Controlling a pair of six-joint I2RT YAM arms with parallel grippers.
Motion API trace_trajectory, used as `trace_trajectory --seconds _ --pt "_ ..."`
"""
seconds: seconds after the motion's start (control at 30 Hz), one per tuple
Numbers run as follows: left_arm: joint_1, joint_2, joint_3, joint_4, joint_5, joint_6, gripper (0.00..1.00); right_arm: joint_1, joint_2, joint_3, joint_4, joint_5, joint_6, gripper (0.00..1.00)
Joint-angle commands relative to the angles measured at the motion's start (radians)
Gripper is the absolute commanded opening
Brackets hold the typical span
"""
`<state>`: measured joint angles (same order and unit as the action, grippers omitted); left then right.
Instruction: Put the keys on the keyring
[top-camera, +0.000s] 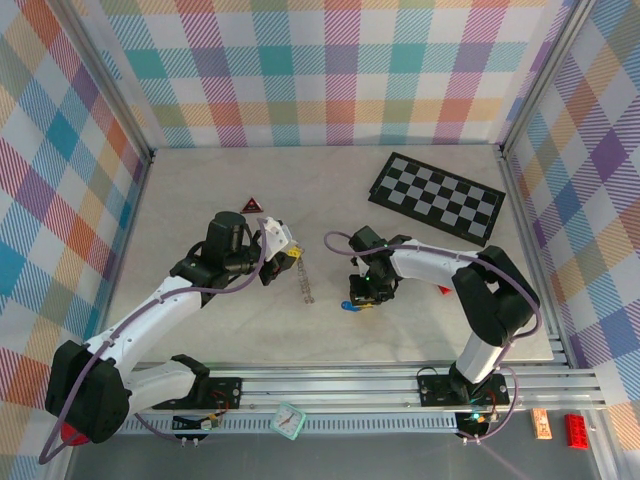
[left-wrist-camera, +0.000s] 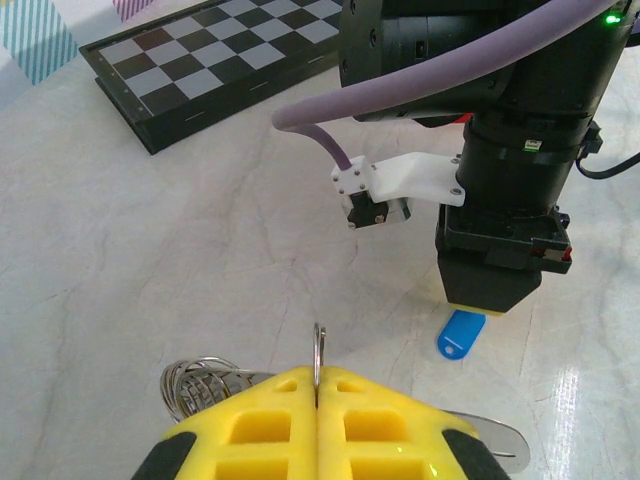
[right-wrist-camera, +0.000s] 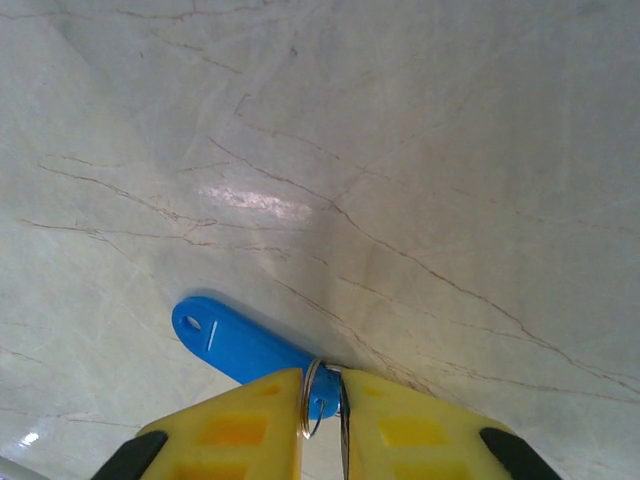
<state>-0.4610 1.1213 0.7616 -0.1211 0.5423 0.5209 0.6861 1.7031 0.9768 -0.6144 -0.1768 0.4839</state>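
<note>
top external: bare table (top-camera: 200, 190) lies open at left and far, with walls on three sides. left gripper (left-wrist-camera: 318, 378) fingers are pressed together on the keyring (left-wrist-camera: 318, 345); it trails nearward from them. right gripper (right-wrist-camera: 320, 380), just right of them, has its fingers slightly parted about a blue tag's (right-wrist-camera: 235, 340) ring; whether it grips cannot be told. chequered board (top-camera: 437, 197) far right; red-and-black triangle (top-camera: 251, 206) far left.

The pale marbled table (top-camera: 200, 190) carries a chequered board (top-camera: 436, 197) at its far right and a small red triangle (top-camera: 251, 206) at far left. Near its middle lies a blue tag (left-wrist-camera: 460, 333), and the thin keyring (top-camera: 307, 280) is held above the table.
</note>
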Motion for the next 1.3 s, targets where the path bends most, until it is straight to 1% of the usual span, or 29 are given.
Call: trace_trajectory --seconds 0.0,0.17,0.43,0.6,0.63,0.77,0.83,0.93,1.03,1.27 --pt "0.010 -0.001 0.003 0.045 0.044 0.018 0.00 -0.005 0.006 0.021 -0.033 -0.001 -0.017 0.16" --pt "0.010 -0.003 0.004 0.044 0.044 0.019 0.00 -0.005 0.002 0.028 -0.040 0.003 -0.021 0.15" --pt "0.009 -0.003 0.004 0.044 0.045 0.019 0.00 -0.005 0.001 0.036 -0.044 0.015 -0.021 0.16" --pt "0.010 -0.003 0.005 0.043 0.045 0.021 0.00 -0.005 0.009 0.036 -0.045 0.010 -0.023 0.13" --pt "0.010 -0.003 0.005 0.042 0.046 0.022 0.00 -0.005 0.009 0.036 -0.045 0.008 -0.023 0.10" --pt "0.010 -0.002 0.004 0.041 0.047 0.022 0.00 -0.005 0.010 0.036 -0.048 0.008 -0.025 0.08" --pt "0.010 -0.002 0.005 0.041 0.046 0.022 0.00 -0.005 0.010 0.036 -0.050 0.008 -0.026 0.08" --pt "0.010 -0.003 0.005 0.041 0.046 0.023 0.00 -0.005 0.014 0.038 -0.053 0.009 -0.026 0.12" --pt "0.010 -0.002 0.005 0.040 0.047 0.025 0.00 -0.006 0.018 0.040 -0.054 0.008 -0.028 0.13" --pt "0.010 -0.003 0.006 0.040 0.048 0.027 0.00 -0.005 0.021 0.046 -0.058 0.008 -0.030 0.07"
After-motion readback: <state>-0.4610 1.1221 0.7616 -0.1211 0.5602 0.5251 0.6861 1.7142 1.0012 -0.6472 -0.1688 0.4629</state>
